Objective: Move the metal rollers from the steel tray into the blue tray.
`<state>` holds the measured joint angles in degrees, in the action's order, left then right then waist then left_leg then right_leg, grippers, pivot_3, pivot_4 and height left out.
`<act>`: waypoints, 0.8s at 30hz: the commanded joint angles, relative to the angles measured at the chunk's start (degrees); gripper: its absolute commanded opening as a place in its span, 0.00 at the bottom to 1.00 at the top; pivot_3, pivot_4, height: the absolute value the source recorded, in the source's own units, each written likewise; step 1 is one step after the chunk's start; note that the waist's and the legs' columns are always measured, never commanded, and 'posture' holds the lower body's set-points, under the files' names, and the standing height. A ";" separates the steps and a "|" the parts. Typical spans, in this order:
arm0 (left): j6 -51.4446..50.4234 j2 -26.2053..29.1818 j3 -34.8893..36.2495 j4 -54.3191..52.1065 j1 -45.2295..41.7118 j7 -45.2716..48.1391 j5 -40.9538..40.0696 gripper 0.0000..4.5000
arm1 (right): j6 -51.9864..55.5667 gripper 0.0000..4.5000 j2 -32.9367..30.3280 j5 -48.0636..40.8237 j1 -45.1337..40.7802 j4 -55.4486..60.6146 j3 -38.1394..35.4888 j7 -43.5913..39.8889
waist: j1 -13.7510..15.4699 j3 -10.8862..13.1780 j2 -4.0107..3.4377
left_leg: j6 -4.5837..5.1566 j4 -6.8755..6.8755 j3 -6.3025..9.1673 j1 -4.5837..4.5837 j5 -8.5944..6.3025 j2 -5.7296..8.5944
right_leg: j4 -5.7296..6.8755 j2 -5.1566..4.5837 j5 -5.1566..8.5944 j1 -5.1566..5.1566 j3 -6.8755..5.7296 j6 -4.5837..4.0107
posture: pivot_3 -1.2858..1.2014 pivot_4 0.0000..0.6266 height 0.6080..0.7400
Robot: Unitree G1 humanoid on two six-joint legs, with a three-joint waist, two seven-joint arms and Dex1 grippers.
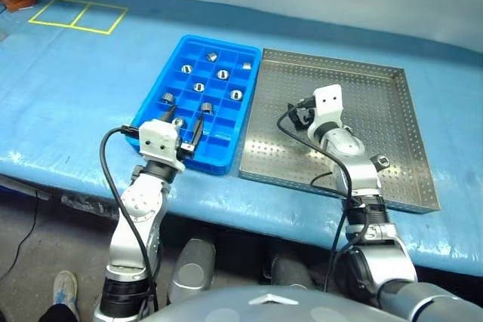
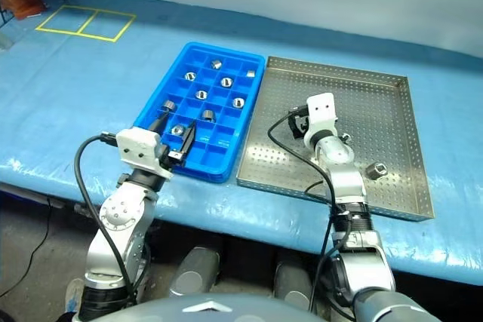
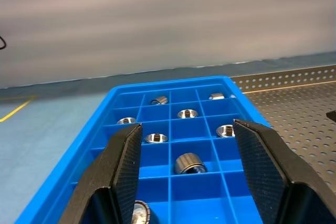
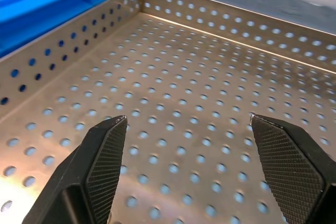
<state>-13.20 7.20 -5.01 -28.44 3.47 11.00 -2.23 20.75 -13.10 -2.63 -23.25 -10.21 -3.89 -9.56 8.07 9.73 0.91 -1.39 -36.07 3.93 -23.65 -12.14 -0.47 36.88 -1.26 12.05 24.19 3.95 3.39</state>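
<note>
While one roller (image 2: 375,170) is waiting near the steel tray's (image 2: 392,197) front edge, the right claw (image 4: 186,145) is hovering open, empty; the left claw (image 3: 186,156) is idling open over the blue tray (image 1: 170,88).

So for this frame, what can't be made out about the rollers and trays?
- Steel tray: in the head views the right arm covers part of its floor; apart from one roller, others could lie beneath.
- Blue tray: the left gripper covers its near compartments in the left eye view.
- Left wrist view: a roller is cut by the picture's edge.
</note>
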 commanded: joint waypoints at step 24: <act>1.17 0.18 0.20 -0.09 -0.70 1.03 -1.26 0.67 | 5.16 0.38 0.97 -5.20 1.25 4.15 -3.66 0.01 | -4.68 -0.01 -0.02 | 0.05 -0.02 0.03 0.39 0.02 0.01 | 0.00 0.00 0.23 -0.43 0.01 0.08 | 0.61 0.24 1.00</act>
<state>-13.18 7.36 -5.51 -26.52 2.46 12.44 -2.93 29.65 -11.58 -8.58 -20.79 -8.30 -8.80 -8.47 3.40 9.71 0.89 -1.34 -36.10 3.95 -23.26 -12.12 -0.46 36.87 -1.26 12.28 23.76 3.96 3.47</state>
